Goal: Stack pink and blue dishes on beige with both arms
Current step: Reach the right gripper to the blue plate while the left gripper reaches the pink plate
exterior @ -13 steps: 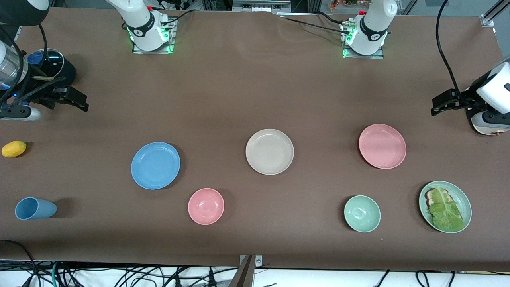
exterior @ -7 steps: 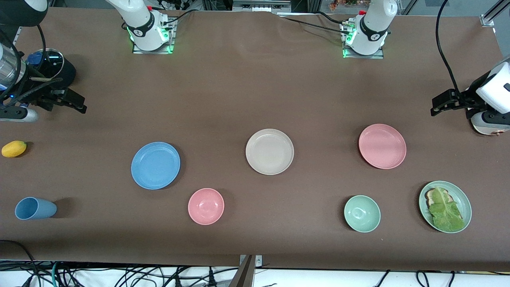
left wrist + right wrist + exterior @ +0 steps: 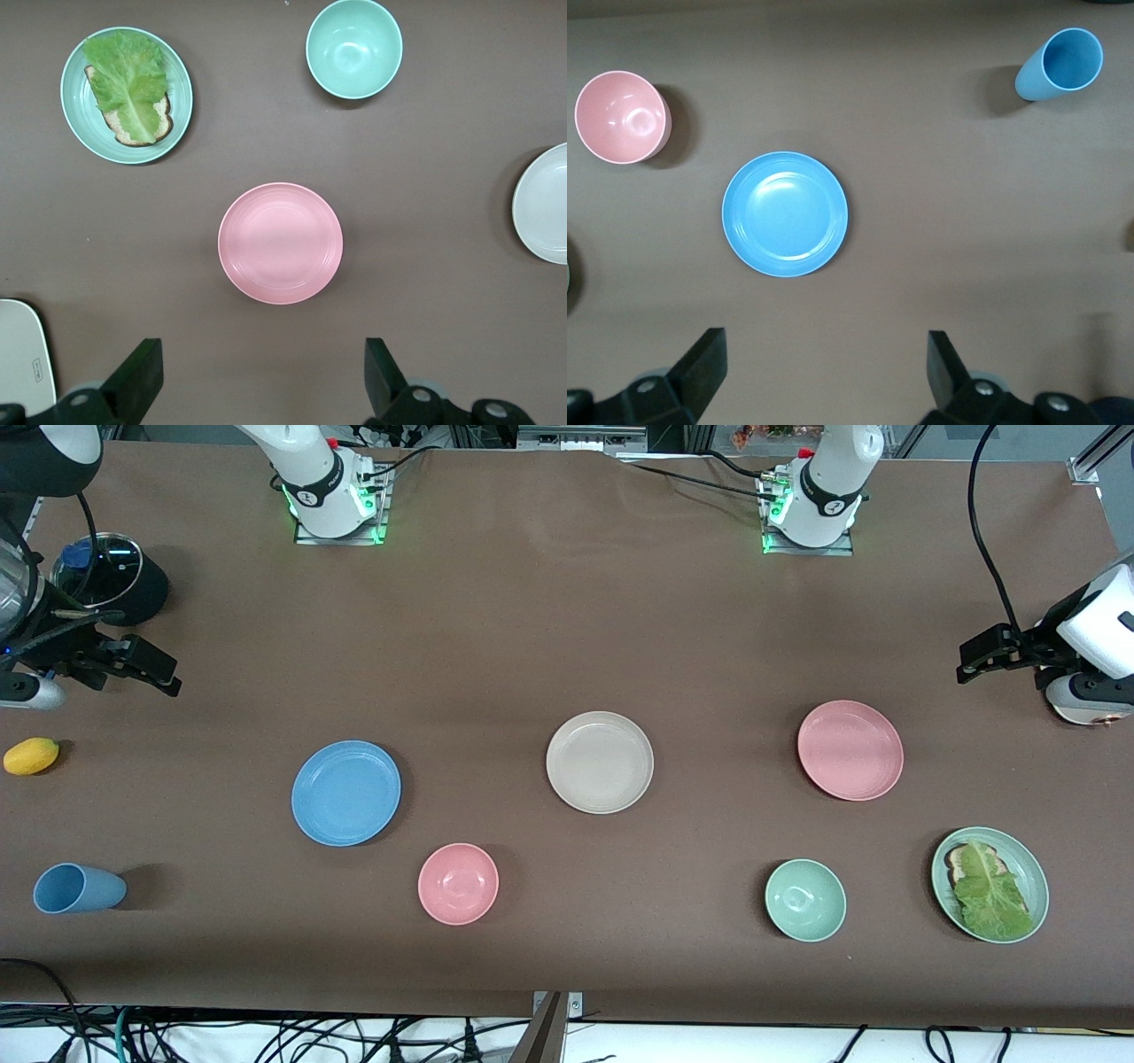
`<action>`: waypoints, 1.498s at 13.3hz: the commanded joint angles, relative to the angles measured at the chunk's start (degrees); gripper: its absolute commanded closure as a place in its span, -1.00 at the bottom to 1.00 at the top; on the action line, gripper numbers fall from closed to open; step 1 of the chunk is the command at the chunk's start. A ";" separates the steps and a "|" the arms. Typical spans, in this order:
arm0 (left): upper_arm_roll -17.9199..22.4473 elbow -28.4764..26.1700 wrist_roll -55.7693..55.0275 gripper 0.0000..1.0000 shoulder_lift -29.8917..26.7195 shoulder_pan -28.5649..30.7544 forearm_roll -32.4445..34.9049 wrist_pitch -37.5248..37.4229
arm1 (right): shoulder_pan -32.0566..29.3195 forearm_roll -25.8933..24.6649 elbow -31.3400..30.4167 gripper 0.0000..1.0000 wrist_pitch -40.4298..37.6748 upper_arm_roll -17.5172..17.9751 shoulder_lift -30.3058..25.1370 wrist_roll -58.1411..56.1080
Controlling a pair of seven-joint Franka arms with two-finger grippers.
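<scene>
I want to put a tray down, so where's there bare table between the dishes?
The widest bare stretch runs between the arm bases and the row of blue plate, beige plate and pink plate. Another lies between pink bowl and green bowl. It is crowded around the lettuce plate.

Three round, shallow plates are laid flat on the table, well apart from each other and all empty. The beige plate [image 3: 600, 762] is placed in the middle. The blue plate [image 3: 345, 793] is found toward the right arm's end, the pink plate [image 3: 850, 750] toward the left arm's end.
</scene>
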 commanded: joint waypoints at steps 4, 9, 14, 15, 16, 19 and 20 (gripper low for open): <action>0.20 0.13 0.36 -1.00 1.07 0.31 -0.16 -0.27 | 0.07 0.59 0.50 -1.00 -0.44 0.60 -0.23 0.10; 0.37 0.22 0.45 -1.00 4.40 0.58 -0.25 -0.10 | 1.39 -0.38 0.32 -1.00 -3.41 0.69 0.56 -0.60; 0.37 0.13 -4.64 -1.00 8.02 1.02 -1.13 -0.37 | 1.39 -0.20 0.06 -1.00 -2.81 0.69 2.57 -0.60; 0.46 -0.22 -4.73 -1.00 8.46 1.11 -1.13 -0.37 | 1.30 -0.11 -0.21 -1.00 -1.94 0.60 3.71 -0.69; 0.55 0.13 -4.56 -1.00 10.98 2.06 -1.22 -0.37 | 1.21 0.24 -0.99 -1.00 -0.71 0.60 5.03 -0.78; 0.55 0.22 -3.77 -1.00 15.21 2.77 -0.08 0.51 | 1.21 0.24 -6.69 -1.00 6.22 0.60 5.40 -0.95; 0.55 0.13 -3.59 -1.00 17.06 2.95 0.01 2.16 | 1.21 0.24 -7.93 -1.00 8.33 0.60 5.66 -0.95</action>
